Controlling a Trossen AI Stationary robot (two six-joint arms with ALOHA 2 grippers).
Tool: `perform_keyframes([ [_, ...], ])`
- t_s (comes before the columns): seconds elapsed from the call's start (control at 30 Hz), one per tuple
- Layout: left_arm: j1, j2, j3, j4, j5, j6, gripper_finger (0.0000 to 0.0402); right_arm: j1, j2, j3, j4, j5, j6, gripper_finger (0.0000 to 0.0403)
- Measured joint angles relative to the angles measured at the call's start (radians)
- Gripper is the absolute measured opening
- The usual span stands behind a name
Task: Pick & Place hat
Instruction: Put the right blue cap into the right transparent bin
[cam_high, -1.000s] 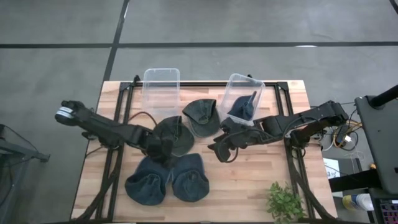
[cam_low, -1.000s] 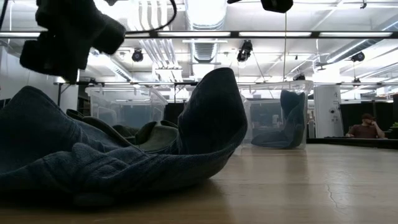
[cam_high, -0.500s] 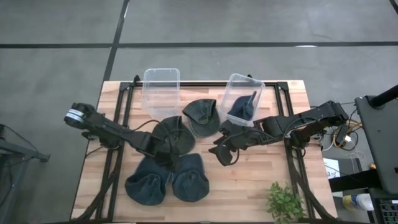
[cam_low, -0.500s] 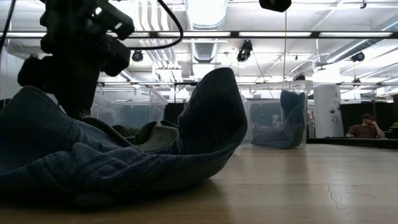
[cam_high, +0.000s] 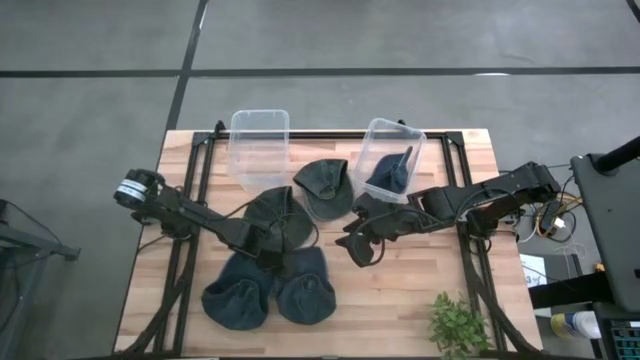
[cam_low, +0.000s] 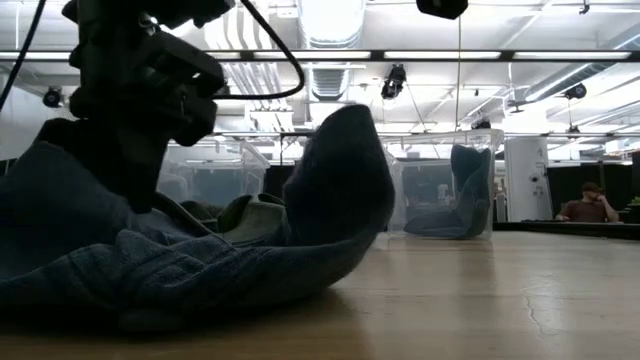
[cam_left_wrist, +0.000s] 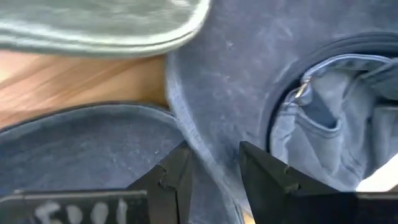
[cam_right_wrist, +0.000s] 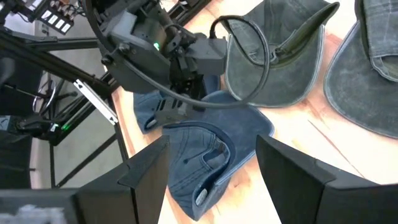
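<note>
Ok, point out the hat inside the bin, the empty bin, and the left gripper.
hat in the bin (cam_high: 389, 172), high view, on its folded blue crown.
empty bin (cam_high: 259, 148), high view, on its clear floor.
left gripper (cam_high: 274, 256), high view, between its fingertips over the blue hats.

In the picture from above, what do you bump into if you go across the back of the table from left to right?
Empty clear bin → grey-green hat → clear bin with a blue hat inside.
</note>
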Motion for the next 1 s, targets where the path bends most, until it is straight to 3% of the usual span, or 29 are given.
perform_keyframes([
  [0.23, 0.002, 0.016, 0.002, 0.068, 0.007, -0.004, 0.011, 0.0, 0.0, 0.0, 0.0, 0.001, -0.003, 0.0231],
  [0.47, 0.002, -0.015, 0.008, 0.079, 0.012, 0.03, 0.0013, 0.0, 0.0, 0.0, 0.001, 0.002, -0.001, 0.0231],
  [0.77, 0.002, -0.143, 0.011, 0.068, -0.04, 0.069, 0.0006, 0.0, 0.0, -0.002, 0.0, -0.004, -0.005, 0.0231],
  [1.0, 0.006, -0.282, 0.044, 0.07, -0.205, 0.162, 0.0005, 0.0, -0.007, -0.002, 0.0, -0.073, 0.002, 0.0231],
])
